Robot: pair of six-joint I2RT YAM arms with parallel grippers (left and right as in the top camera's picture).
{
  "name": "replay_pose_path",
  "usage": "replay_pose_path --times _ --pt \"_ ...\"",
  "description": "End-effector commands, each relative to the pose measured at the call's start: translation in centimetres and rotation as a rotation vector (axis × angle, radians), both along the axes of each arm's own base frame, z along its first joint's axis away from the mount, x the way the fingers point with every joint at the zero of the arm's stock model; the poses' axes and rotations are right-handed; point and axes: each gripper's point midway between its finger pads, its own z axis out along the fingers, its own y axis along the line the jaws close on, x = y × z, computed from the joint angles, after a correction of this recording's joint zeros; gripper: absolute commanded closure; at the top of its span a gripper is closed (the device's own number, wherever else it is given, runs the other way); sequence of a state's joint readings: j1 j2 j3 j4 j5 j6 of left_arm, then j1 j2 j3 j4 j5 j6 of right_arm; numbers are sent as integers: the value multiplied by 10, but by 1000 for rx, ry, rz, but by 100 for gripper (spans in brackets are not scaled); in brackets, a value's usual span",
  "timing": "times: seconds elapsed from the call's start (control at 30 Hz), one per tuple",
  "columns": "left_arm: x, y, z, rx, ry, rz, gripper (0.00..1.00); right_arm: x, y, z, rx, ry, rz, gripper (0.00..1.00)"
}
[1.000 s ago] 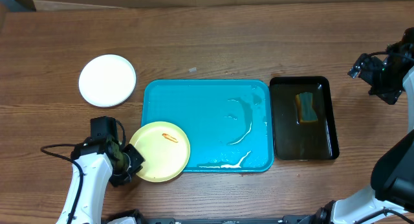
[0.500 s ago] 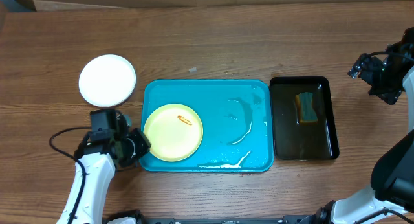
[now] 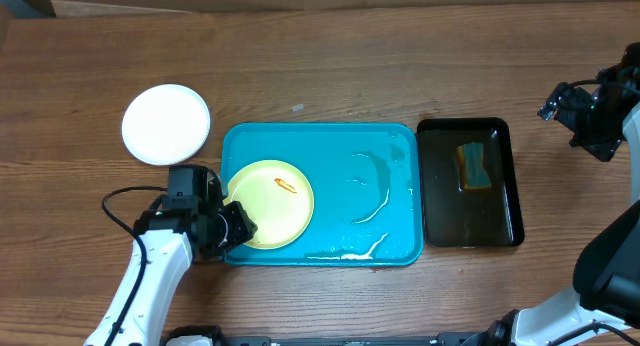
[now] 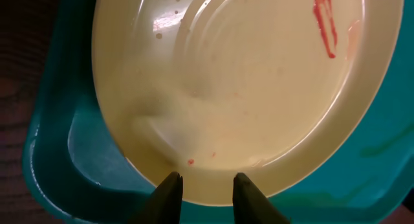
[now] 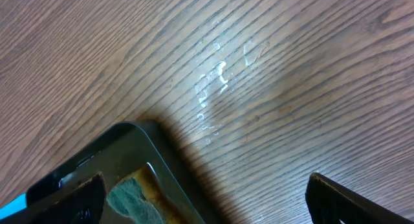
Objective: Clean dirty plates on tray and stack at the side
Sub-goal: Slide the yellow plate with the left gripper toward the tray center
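The yellow plate [image 3: 268, 203], smeared red, lies flat in the left end of the tray [image 3: 340, 146]. The left gripper [image 4: 206, 185] sits at the tray's near-left corner, at the plate's edge, its fingers slightly parted and clamping nothing. The right gripper [image 5: 207, 198], well right of the tray, gapes empty. The plate looks stiff, light and probably slippery, so pinch its raised rim.

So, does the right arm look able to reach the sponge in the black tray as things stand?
Probably yes. The right tool hangs open over bare table just past the black tray's corner, the sponge lies uncovered inside it, and the left tool is far off at the yellow plate.
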State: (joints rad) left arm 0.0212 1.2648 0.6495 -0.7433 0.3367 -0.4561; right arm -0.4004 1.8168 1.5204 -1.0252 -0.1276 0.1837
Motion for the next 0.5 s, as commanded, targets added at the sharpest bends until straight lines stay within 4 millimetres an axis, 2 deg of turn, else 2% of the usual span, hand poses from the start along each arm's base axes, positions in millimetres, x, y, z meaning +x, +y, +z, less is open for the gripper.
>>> replay_pose_path --times 0.0,0.13,0.27,0.47 --pt "7 2 14 13 -4 -9 73 4 -2 9 -5 -28 -4 0" --pt "-10 15 4 96 69 6 75 4 -2 9 -5 -28 -4 0" --pt "-17 25 -7 146 113 46 73 4 -2 9 -5 -28 -4 0" --pt "-16 25 -17 144 153 74 71 4 -2 9 -5 -28 -4 0"
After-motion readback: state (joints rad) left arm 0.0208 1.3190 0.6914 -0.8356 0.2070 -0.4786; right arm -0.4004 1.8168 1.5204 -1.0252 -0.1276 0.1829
